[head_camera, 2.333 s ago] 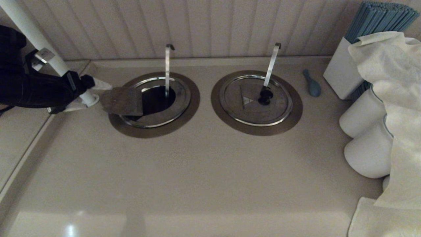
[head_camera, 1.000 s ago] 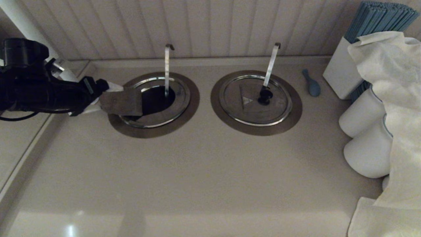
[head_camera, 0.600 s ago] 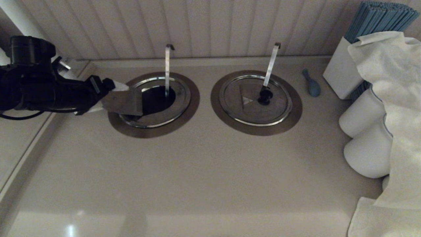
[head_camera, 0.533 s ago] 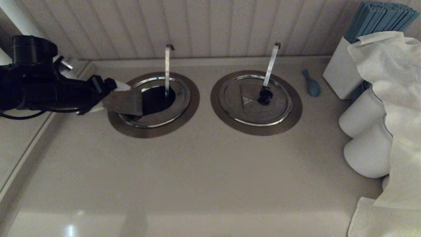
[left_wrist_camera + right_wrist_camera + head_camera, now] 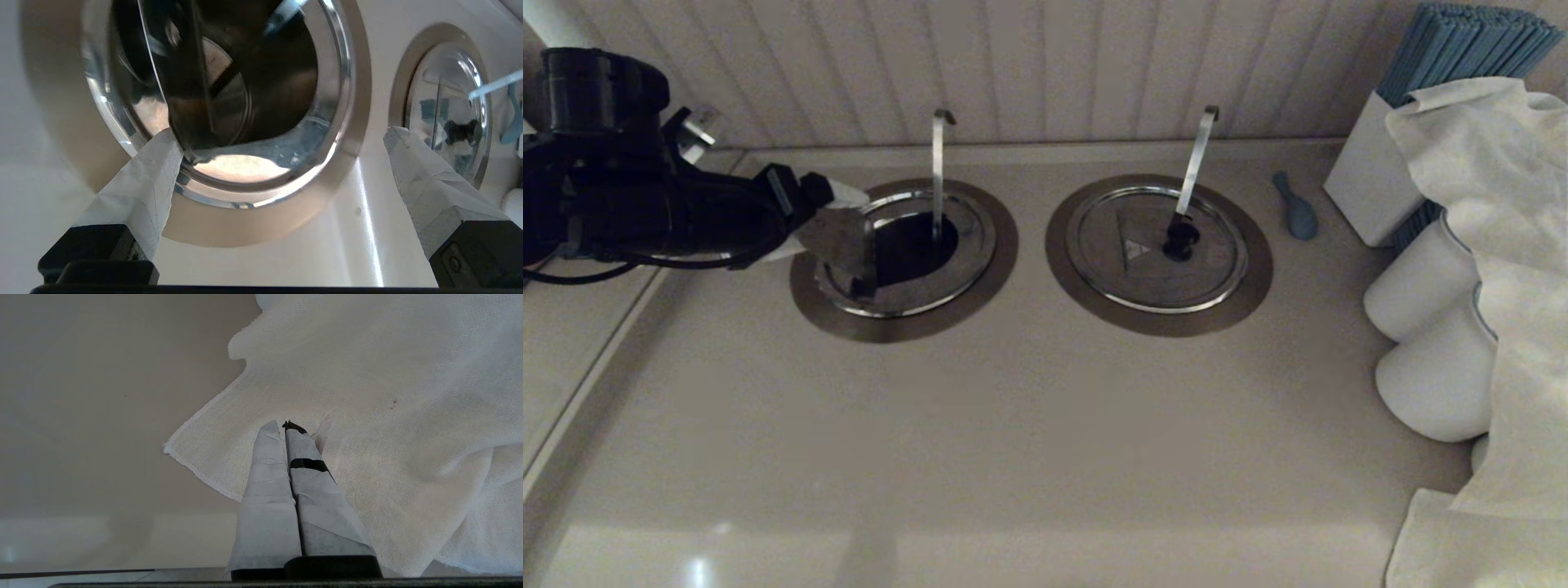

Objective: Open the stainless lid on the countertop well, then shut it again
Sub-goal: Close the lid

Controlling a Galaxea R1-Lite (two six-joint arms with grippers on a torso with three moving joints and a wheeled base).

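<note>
- No readable writing; the second lid (image 5: 1158, 247) bears only a small triangle mark.
- Left tool (image 5: 282, 143), fingers wide apart, one fingertip (image 5: 163, 143) touching the raised lid flap (image 5: 841, 237) over the left well (image 5: 904, 260).
- Right tool (image 5: 286, 426), fingers together, over a white cloth (image 5: 388, 416).

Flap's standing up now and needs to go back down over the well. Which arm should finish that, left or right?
Left. The left gripper is open, one finger against the raised flap of the stainless lid. The right gripper is shut, over the white cloth, away from the countertop well.

Beige countertop (image 5: 1029, 441) meets ribbed panel wall (image 5: 1054, 65).
</note>
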